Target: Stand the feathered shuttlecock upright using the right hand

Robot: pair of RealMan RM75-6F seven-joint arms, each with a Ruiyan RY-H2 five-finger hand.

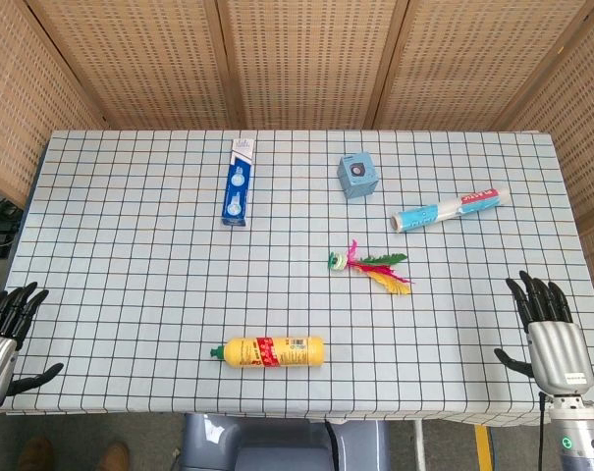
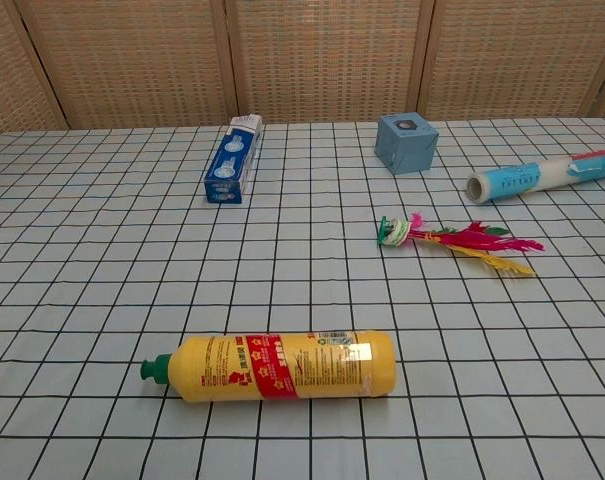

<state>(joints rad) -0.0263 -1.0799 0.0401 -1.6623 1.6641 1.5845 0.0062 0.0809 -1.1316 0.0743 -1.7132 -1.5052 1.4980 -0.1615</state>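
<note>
We see the feathered shuttlecock (image 1: 367,266) (image 2: 452,237) lying flat on its side on the table, approx. centre-right. Its green-white base points left; the pink, green & yellow feathers spread to the right. Not yet upright.

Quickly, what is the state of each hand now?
Left hand: open, holding nothing.
Right hand: open, fingers apart, holding nothing.

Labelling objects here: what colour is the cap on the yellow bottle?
Green; the yellow bottle has a green cap, clearest in the chest view.
</note>
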